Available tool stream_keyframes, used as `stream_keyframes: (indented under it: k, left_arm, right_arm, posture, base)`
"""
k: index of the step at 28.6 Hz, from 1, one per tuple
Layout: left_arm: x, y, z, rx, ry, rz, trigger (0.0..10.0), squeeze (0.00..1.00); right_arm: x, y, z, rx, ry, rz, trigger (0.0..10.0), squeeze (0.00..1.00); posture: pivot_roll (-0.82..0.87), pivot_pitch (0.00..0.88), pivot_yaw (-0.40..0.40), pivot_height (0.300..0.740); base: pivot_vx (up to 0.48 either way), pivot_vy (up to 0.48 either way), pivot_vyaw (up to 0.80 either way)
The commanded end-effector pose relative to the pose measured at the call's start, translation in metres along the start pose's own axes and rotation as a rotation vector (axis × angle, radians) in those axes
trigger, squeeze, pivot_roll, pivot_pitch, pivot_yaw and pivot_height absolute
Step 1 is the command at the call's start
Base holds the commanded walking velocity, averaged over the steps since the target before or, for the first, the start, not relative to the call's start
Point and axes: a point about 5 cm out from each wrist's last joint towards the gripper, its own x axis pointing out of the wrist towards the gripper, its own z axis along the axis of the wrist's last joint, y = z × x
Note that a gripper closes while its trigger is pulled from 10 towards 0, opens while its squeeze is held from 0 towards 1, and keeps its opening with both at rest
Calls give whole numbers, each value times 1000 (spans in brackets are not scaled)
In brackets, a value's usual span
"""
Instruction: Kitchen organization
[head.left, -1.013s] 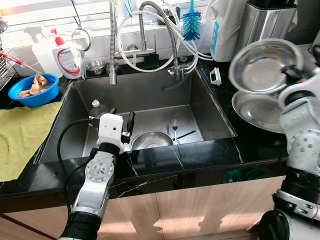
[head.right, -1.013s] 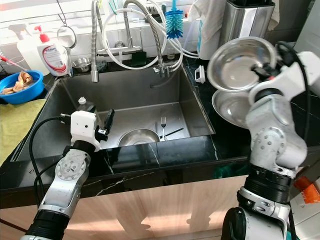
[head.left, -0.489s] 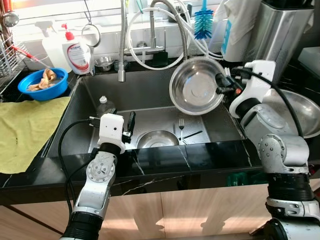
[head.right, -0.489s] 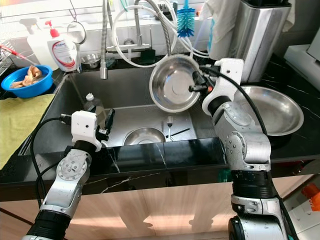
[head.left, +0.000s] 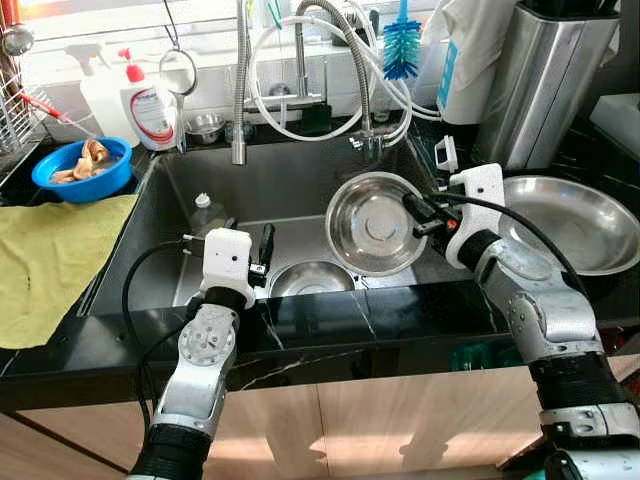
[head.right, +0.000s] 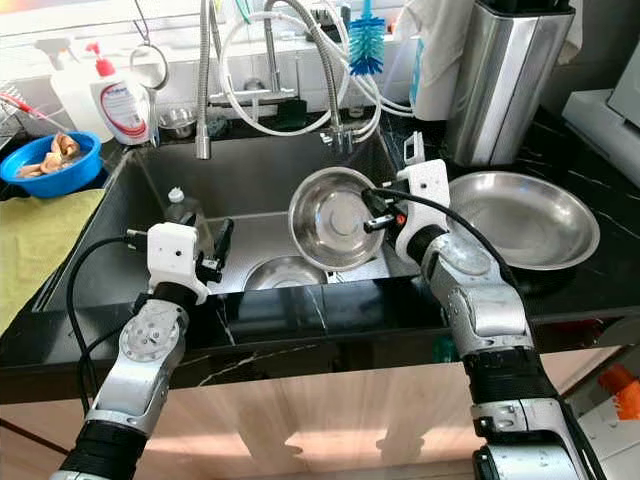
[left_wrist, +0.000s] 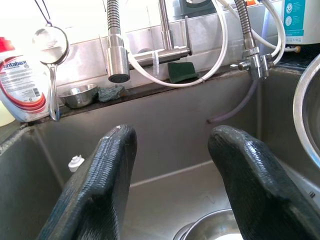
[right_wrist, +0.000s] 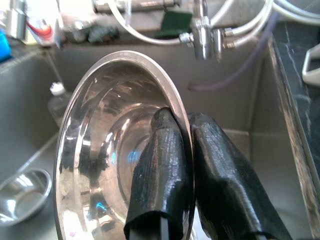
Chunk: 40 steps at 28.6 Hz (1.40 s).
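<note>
Steel round bowl (head.left: 376, 222) pinched by its rim in right gripper (head.left: 424, 214), tilted on edge above sink basin (head.left: 300, 190). Smaller steel bowl (head.left: 307, 279) below-left of claw. Left gripper (left_wrist: 172, 185) spread, empty, nearer that bowl.

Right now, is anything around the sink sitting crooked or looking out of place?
The steel bowl is tipped on edge over the sink, held by its rim in the right tool. A plastic bottle stands upright in the basin near another small bowl. The left tool hangs open, empty.
</note>
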Motion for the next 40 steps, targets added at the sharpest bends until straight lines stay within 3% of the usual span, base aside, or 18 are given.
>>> stream_keyframes:
  k: [1,23,24,40]
  left_arm:
    - [1,2,0,5,10,12,10000,0]
    - [-3,2,-3,-30,35,3,10000,0]
    - [-3,2,-3,-30,35,4,10000,0]
    - [-3,1,-4,-31,34,4,10000,0]
  right_arm:
    - [3,0,4,-27,-10,7,10000,0]
    - [7,-4,-4,-66,-3,-34,10000,12]
    - [8,-1,-2,-62,-12,-22,10000,1000]
    - [11,5,2,-76,-26,-8,10000,1000]
  posture:
    - [-111,0,50,740]
    - [-111,0,48,740]
    - [-111,0,49,740]
    - [-118,0,51,740]
  base:
    - [0,0,0]
    - [0,0,0]
    - [0,0,0]
    - [0,0,0]
